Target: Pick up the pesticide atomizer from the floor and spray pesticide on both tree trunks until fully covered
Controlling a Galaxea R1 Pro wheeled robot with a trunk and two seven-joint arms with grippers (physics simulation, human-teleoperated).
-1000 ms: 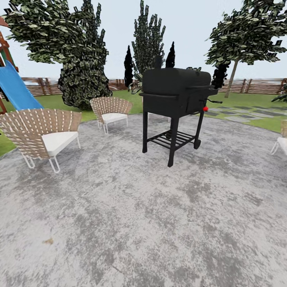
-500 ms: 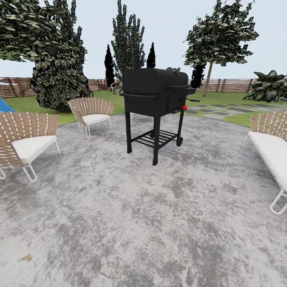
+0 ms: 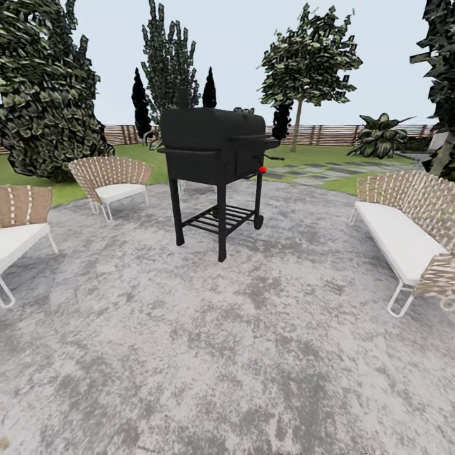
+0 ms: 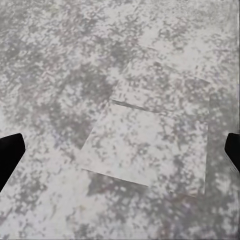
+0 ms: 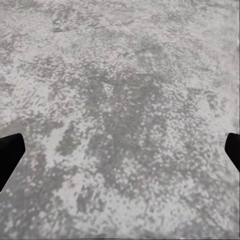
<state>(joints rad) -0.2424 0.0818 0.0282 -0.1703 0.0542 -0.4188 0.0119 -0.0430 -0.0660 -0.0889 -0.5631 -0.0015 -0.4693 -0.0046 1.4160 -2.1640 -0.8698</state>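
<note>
The pesticide atomizer is out of view. One tree [image 3: 309, 60] with a thin pale trunk [image 3: 296, 129] stands on the lawn [image 3: 319, 155] by the far fence [image 3: 332, 134]. At the right edge, another pale trunk [image 3: 444, 157] rises under a dark crown. In the left wrist view my left gripper [image 4: 120, 152] is open over mottled grey paving, its black fingertips [image 4: 9, 155] at the picture's two sides. My right gripper [image 5: 120, 152] is open over the same paving, with nothing between its fingertips [image 5: 10, 152].
A black grill [image 3: 215, 155] on legs stands straight ahead on the round grey patio [image 3: 240, 328]. Woven chairs [image 3: 110, 180] sit to the left, a woven sofa [image 3: 407, 234] to the right. Grey stepping stones [image 3: 316, 170] cross the grass behind. Dark column-shaped trees [image 3: 140, 98] line the back.
The camera has turned to the right, so the whole picture has slid left. The blue slide has left the view and the sofa and the right-edge trunk have come in.
</note>
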